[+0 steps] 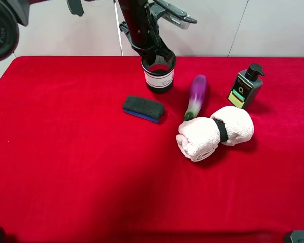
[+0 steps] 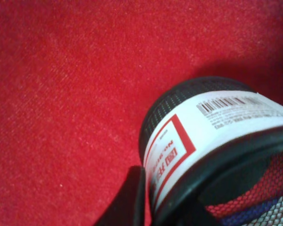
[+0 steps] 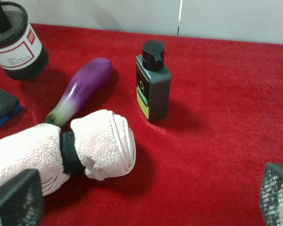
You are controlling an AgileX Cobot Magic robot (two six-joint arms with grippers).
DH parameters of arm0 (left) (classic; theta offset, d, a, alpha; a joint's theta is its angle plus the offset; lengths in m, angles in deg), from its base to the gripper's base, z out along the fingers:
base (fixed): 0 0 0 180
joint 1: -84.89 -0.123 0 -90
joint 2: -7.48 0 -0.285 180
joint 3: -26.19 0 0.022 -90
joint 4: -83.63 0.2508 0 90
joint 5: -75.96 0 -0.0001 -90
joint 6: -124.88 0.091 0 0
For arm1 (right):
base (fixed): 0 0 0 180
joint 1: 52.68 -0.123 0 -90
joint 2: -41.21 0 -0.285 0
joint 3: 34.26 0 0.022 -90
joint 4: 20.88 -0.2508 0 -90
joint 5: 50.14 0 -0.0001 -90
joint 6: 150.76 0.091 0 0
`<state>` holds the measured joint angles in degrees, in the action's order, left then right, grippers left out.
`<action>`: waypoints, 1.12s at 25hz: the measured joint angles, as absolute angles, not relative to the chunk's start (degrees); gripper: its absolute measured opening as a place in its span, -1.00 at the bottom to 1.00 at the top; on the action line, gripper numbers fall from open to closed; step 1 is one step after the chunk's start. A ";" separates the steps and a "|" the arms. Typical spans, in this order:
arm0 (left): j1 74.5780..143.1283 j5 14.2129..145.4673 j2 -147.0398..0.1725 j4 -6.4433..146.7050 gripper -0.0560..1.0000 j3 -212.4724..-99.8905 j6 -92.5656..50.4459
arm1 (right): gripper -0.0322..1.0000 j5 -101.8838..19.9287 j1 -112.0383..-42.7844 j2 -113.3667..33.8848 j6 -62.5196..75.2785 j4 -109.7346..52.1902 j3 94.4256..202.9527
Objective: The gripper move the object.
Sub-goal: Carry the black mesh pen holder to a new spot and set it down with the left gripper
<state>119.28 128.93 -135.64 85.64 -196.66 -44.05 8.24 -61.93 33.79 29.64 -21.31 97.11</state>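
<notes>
Grip first: left gripper (image 1: pixel 158 57) pinches cup (image 1: pixel 159 79) wall, one finger (image 2: pixel 131 205) outside on label, other inside rim. Cup stands upright on red cloth (image 1: pixel 66 167), directly under gripper. Lift it straight and slow; mesh wall may tip. Clear sponge (image 1: pixel 143 108) and eggplant (image 1: pixel 196 96), near gripper on opposite sides.

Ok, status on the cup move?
Left gripper at mesh cup rim, one finger inside, one outside; grip unconfirmed. Right gripper open, empty. Cup upright on red cloth. Sponge and eggplant close beside it.
</notes>
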 joint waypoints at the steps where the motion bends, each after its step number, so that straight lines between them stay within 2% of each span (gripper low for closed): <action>1: 119.28 128.34 -135.75 86.07 -0.81 -196.66 -44.00 | 0.41 8.24 -61.93 33.79 29.64 -21.36 97.11; 28: 119.28 122.68 -138.54 91.11 -0.81 -196.66 -43.24 | 0.41 8.24 -61.93 33.79 29.64 -21.36 97.11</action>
